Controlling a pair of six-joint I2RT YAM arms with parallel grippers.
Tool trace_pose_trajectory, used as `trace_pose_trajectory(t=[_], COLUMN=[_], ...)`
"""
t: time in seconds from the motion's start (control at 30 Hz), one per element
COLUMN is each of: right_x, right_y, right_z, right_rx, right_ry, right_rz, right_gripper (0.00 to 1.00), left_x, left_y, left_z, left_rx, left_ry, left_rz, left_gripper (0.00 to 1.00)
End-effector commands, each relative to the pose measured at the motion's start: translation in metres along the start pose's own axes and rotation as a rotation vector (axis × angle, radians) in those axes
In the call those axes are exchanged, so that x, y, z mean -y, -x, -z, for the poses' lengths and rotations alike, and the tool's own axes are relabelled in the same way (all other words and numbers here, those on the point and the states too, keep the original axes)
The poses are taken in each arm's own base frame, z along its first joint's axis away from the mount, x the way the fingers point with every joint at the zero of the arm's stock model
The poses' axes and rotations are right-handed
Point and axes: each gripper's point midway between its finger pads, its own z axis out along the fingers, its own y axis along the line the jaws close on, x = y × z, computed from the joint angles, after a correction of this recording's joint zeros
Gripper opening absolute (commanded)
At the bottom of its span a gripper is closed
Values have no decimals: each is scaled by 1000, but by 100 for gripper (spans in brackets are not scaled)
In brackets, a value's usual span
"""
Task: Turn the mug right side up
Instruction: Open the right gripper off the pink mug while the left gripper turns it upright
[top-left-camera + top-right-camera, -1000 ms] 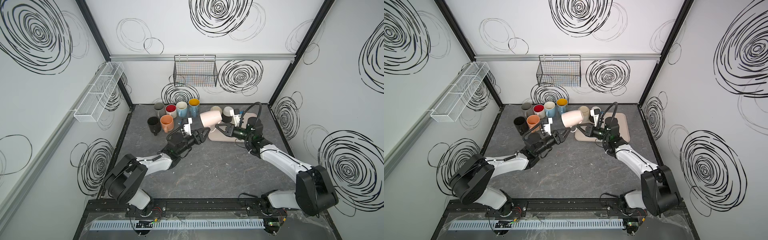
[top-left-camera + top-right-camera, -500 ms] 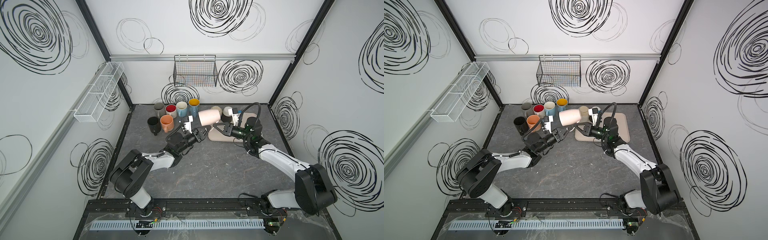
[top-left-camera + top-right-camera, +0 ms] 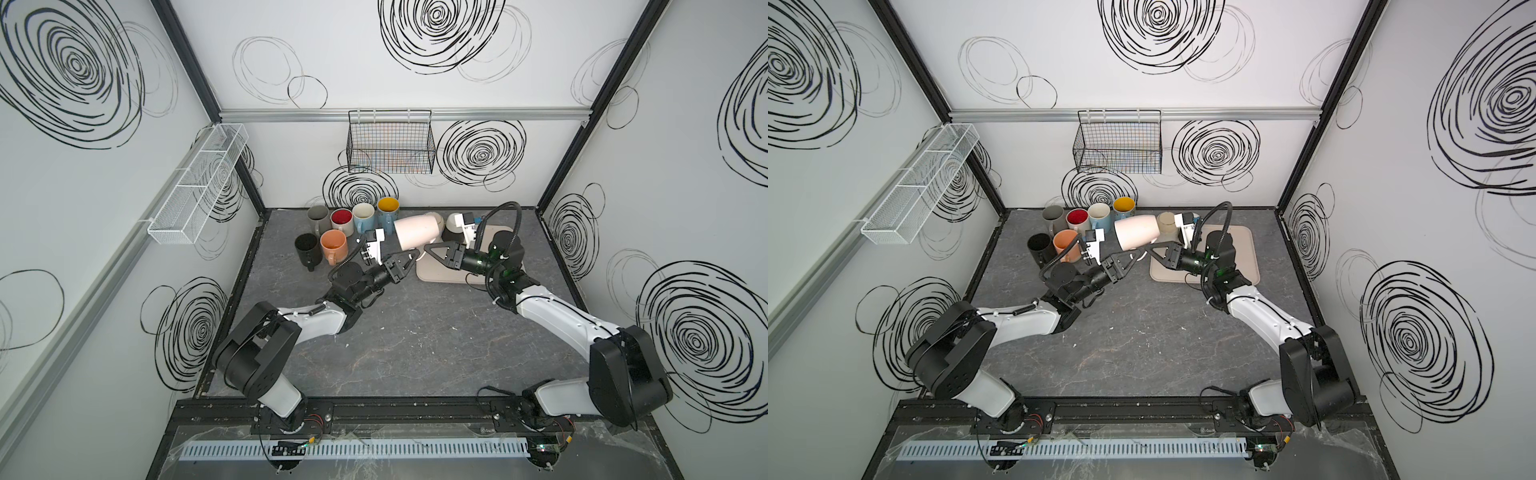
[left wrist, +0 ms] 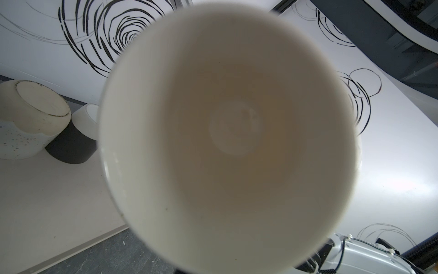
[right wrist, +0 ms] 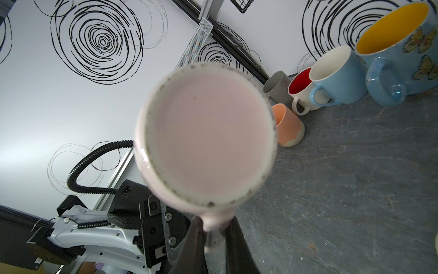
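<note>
Mug (image 3: 415, 236): lying sideways in the air, above the mat's (image 3: 436, 276) edge.
My right gripper (image 5: 214, 227): pinching the mug's handle.
My left gripper (image 3: 409, 254): fingers beneath the rim; grip unclear.

A pale pink ceramic mug (image 3: 417, 235) lies on its side up in the air, its wide end toward the left. The left claw (image 3: 410, 254) is pinched shut on the mug's handle. The right claw (image 3: 428, 249) is right under the mug, its grip unclear. Below them a flat beige mat (image 3: 440, 276) lies on the dark grey stone desk (image 3: 415, 340). To the left, six mugs stand close together. In front are a black mug (image 3: 306, 246) and an orange mug (image 3: 333, 245). A black wire basket (image 3: 390, 145) hangs on the back wall.
</note>
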Motion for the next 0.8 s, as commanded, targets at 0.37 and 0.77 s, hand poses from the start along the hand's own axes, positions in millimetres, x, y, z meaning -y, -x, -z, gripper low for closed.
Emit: trace_pose_trajectory(t=[0.37,0.77], right_x=[39,96], right_y=[26,30], right_z=[23,73], right_rx=[42,83], right_ry=[-285,-511], right_rz=[99,28], right_gripper=[50,51], left_x=[-72,-171], left_y=[38,63], left_z=[38,78], left_rx=[-85,-369], left_ry=[498,1139], left_rz=[-221,-492], left_gripper=[0,0])
